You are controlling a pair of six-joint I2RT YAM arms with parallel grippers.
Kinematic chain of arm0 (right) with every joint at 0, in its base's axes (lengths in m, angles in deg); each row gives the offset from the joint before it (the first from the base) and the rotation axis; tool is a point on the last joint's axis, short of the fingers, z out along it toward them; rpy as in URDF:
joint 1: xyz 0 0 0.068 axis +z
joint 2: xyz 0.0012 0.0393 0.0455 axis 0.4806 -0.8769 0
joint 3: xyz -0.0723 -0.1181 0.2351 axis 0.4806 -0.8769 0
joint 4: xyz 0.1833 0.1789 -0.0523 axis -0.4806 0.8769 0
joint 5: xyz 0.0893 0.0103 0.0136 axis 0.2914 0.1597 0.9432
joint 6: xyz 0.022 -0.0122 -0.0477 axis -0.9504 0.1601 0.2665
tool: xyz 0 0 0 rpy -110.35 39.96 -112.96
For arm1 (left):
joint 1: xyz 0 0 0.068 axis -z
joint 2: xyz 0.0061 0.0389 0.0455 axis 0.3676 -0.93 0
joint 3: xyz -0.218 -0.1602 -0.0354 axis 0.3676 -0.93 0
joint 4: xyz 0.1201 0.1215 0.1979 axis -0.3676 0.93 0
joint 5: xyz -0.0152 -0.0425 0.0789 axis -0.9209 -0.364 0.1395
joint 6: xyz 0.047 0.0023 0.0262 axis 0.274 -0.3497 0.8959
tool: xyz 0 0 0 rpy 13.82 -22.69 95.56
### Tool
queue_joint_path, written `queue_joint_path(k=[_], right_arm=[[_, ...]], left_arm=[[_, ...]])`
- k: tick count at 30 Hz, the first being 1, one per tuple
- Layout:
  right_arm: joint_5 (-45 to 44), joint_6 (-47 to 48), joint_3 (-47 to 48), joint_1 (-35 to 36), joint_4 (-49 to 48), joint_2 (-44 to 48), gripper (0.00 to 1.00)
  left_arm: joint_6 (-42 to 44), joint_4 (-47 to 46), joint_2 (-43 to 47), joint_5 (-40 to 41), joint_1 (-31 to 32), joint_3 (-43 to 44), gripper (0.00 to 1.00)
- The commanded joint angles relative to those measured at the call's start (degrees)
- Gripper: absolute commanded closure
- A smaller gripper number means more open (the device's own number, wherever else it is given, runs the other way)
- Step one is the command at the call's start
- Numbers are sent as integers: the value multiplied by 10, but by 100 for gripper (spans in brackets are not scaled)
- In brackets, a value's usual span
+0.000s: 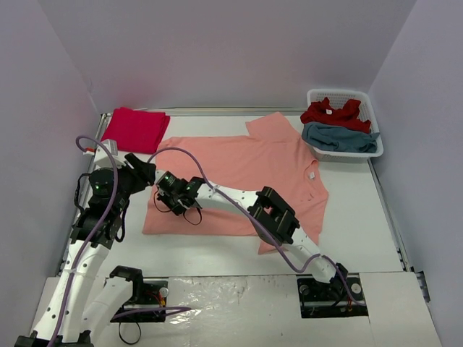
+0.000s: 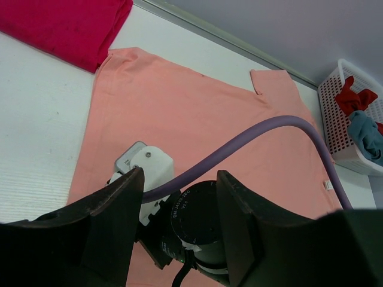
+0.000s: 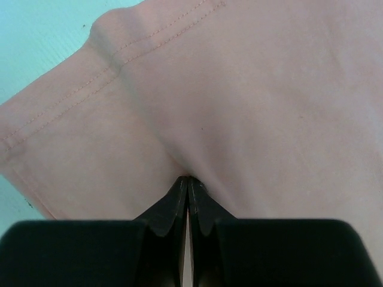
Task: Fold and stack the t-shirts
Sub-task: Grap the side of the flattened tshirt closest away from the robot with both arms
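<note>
A salmon-orange t-shirt (image 1: pixel 246 170) lies spread flat across the middle of the table, collar tag to the right. It also shows in the left wrist view (image 2: pixel 197 113) and fills the right wrist view (image 3: pixel 251 101). My right gripper (image 1: pixel 166 198) reaches across to the shirt's left part and is shut on a pinch of its cloth (image 3: pixel 188 179), near the stitched hem. My left gripper (image 1: pixel 145 172) is open and empty above the shirt's left edge, and its jaws frame the right arm's wrist motor (image 2: pixel 179 173). A folded crimson t-shirt (image 1: pixel 135 129) lies at the back left (image 2: pixel 60 24).
A white slotted basket (image 1: pixel 340 92) at the back right holds a crumpled red t-shirt (image 1: pixel 333 114) and a teal-blue one (image 1: pixel 340 137). The basket also shows in the left wrist view (image 2: pixel 338 125). The right arm's purple cable (image 2: pixel 257 137) arcs over the shirt. Walls enclose the table.
</note>
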Motion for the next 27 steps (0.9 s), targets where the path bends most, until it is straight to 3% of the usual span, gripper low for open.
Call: queue_joint_path(k=[1,10,18,21,27], right_arm=[[14,3,-10,-22,40,-38,100],[37,8,-27,-3,41,79,95],[8,-14,-118,7,41,174,87],[-27,-38,-165,16,41,203,88],[-194,-137,-271,26,42,280,86]], left_arm=[[-8,30,4,-41,7,-13,50],[-5,40,23,-30,7,-13,48],[-7,54,24,-24,12,-7,47],[-9,51,21,-34,18,-15,47],[-7,40,47,-42,38,-52,46]])
